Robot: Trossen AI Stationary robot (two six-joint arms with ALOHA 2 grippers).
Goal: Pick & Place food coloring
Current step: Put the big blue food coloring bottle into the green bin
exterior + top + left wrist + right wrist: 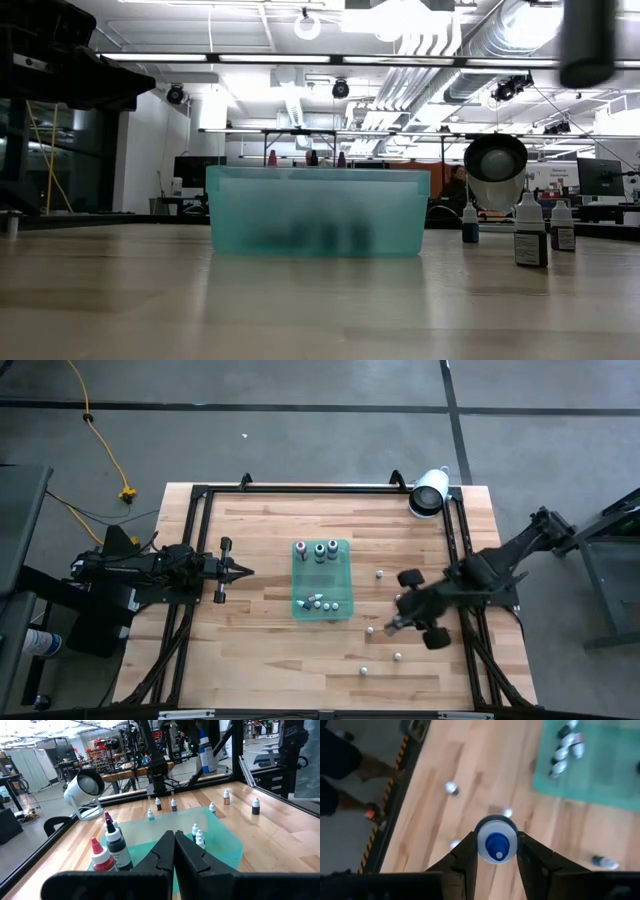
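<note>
We held one little blue-topped bottle (495,841) tight in our right gripper (496,851), up over the table, away from the green tray (343,578). It could slip and roll if we bumped. Our left gripper (174,851) waited shut.

tray (318,212): translucent green, centred on the bench (200,300)
bottles (530,232): several small, upright, right of tray
</note>
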